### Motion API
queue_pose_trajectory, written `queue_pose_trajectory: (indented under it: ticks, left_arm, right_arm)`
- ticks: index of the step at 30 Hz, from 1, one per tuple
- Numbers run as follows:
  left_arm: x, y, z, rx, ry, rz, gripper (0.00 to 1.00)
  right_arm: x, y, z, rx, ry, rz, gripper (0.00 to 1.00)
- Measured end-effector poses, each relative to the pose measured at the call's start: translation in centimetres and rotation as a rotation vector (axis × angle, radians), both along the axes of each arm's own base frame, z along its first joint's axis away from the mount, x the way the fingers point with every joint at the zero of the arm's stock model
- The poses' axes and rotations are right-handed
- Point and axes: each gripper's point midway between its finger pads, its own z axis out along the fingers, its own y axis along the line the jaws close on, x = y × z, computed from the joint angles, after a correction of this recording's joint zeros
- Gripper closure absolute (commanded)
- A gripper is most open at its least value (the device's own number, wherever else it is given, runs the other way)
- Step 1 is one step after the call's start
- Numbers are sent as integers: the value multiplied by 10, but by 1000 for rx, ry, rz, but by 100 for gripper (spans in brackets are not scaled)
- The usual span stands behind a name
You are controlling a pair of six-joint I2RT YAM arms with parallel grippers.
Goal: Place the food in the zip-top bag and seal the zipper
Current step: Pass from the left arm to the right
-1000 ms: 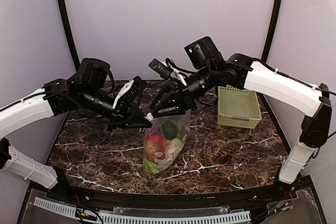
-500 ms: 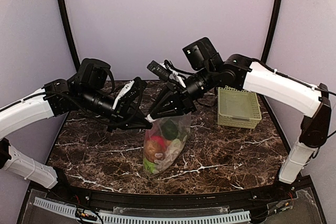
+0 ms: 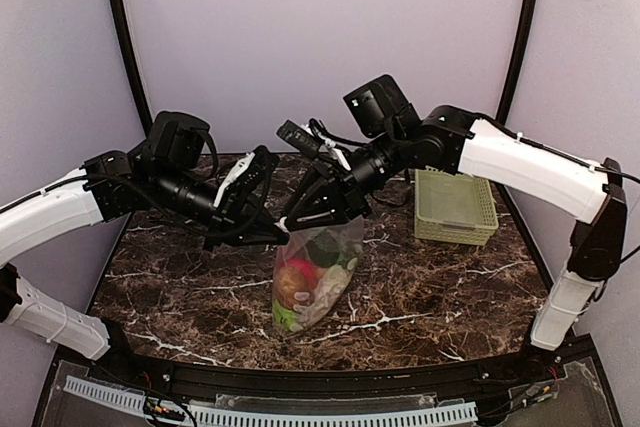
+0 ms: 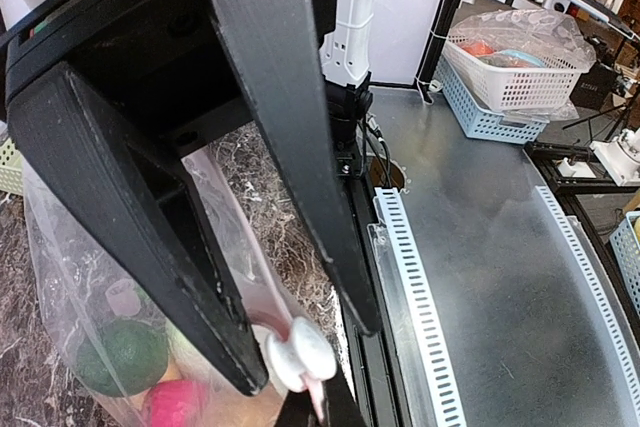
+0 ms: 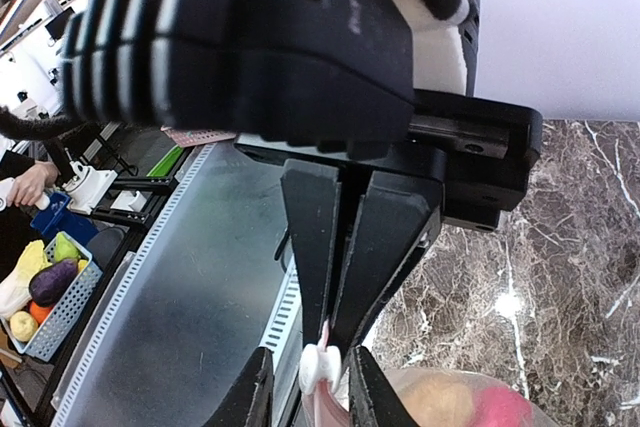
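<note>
The zip-top bag point(image 3: 344, 239) hangs between both grippers over the table's middle, its lower end down at the marble. The food shows through it: a red apple point(image 3: 297, 275), a dark green piece point(image 3: 322, 247) and a white radish point(image 3: 326, 293). My left gripper point(image 3: 278, 236) is shut on the end of the pink zipper point(image 5: 352, 315) strip; its fingers point(image 5: 310, 247) show pressed together in the right wrist view. My right gripper point(image 5: 312, 375) straddles the white slider point(image 4: 296, 352), jaws slightly wider than it. In the left wrist view the slider rests against one finger point(image 4: 215, 297).
A pale green lattice basket point(image 3: 455, 205) sits at the back right of the marble table point(image 3: 170, 282). Both arms meet over the table's centre. A slotted white rail point(image 3: 300, 415) runs along the near edge.
My right gripper has edged slightly left along the bag's top towards the left gripper. The left arm and the bag have barely moved.
</note>
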Motion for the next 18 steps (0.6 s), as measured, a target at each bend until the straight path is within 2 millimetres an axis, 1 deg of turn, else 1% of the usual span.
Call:
queue_pose_trajectory:
  ticks: [2,6,8,10,18]
  left_arm:
    - [0,0,0,0,2,0,99]
    - [0,0,-1,1,6,1,99]
    - [1,1,-2,4,9,4,99]
    - [1,1,-3,5,11,4,99]
    - [4,1,-5,9,2,20,99]
  right_arm:
    - [0,1,-2,-5,4,1,79]
    - [1,3,-7,-15,11,2,93]
    - [0,3,-9,-26,21,0,98]
    - [0,3,-9,-28,22,-1,100]
    - [4,3,-10,-36,3,-23,100]
